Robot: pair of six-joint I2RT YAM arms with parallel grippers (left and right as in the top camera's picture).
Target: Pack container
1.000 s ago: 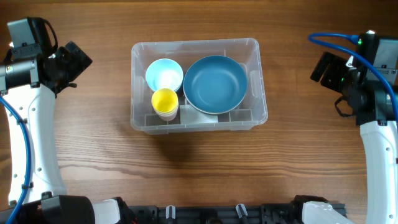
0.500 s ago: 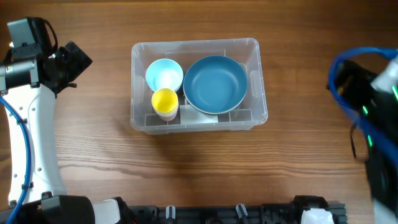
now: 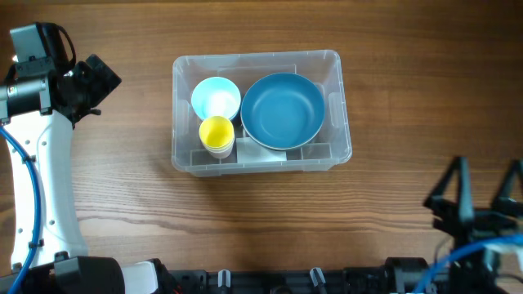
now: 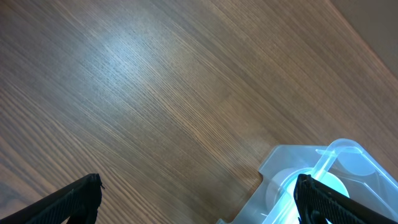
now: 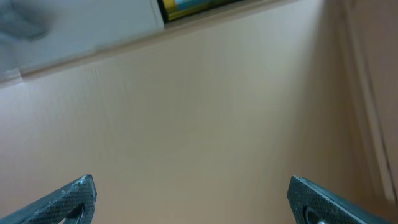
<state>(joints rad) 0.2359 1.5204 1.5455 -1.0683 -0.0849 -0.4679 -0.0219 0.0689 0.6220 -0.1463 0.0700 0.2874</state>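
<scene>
The clear plastic container point(image 3: 258, 56) stands at the table's middle. It holds a large blue bowl point(image 3: 283, 110), a light blue cup point(image 3: 216, 98) and a yellow cup point(image 3: 216, 134). My left gripper point(image 3: 101, 80) is left of the container and apart from it. In the left wrist view it is open and empty point(image 4: 199, 202), with a corner of the container point(image 4: 292, 163) at the lower right. My right gripper point(image 3: 485, 193) is at the front right edge, fingers spread. Its wrist view shows open, empty jaws point(image 5: 193, 199) against a blurred beige surface.
The wooden table point(image 3: 245, 220) surrounds the container. The left arm's white link point(image 3: 49, 188) runs along the left edge. A blue cable point(image 3: 466, 253) loops at the front right corner. A white board and a yellow-blue object point(image 5: 186, 6) show in the right wrist view.
My right arm swung from the back right down to the front right edge, its camera now facing off the table. The left arm and the container's contents have not moved.
</scene>
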